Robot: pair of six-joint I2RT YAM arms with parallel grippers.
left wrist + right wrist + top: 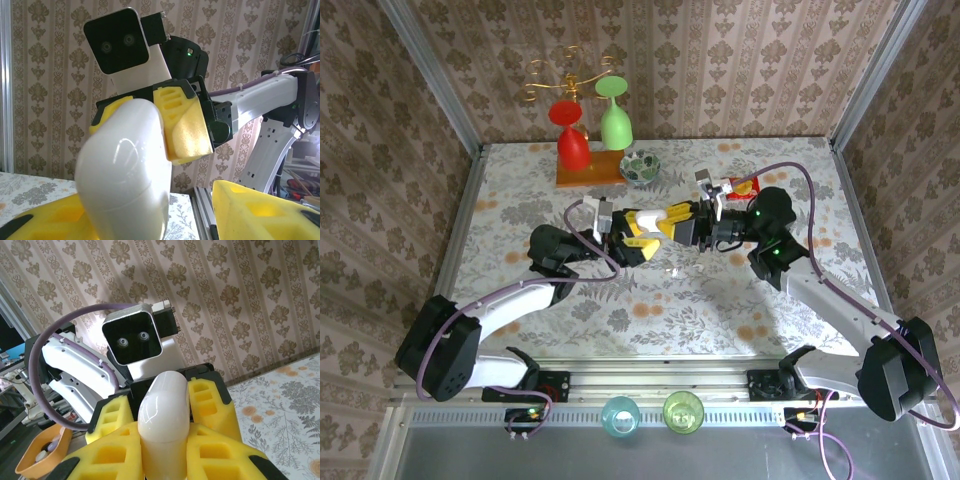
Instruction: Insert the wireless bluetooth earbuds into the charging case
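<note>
The white pebble-shaped charging case (pixel 645 222) hangs closed above the middle of the table, between both grippers. My right gripper (pixel 165 455) is shut on its lower half, yellow pads pressed on both sides of the case (pixel 165 410). My left gripper (pixel 160 220) faces it from the other side and straddles the case (pixel 125 170). One pad rests against the case and the other pad (pixel 265 210) stands off with a gap. Small whitish earbuds (pixel 40 456) lie on the middle of the table.
An upturned red glass (pixel 570 135) and green glass (pixel 615 115) hang from a gold rack with a wooden base at the back, beside a small patterned bowl (pixel 640 166). A teal cup (pixel 620 414) and a green cup (pixel 683 411) sit on the front rail.
</note>
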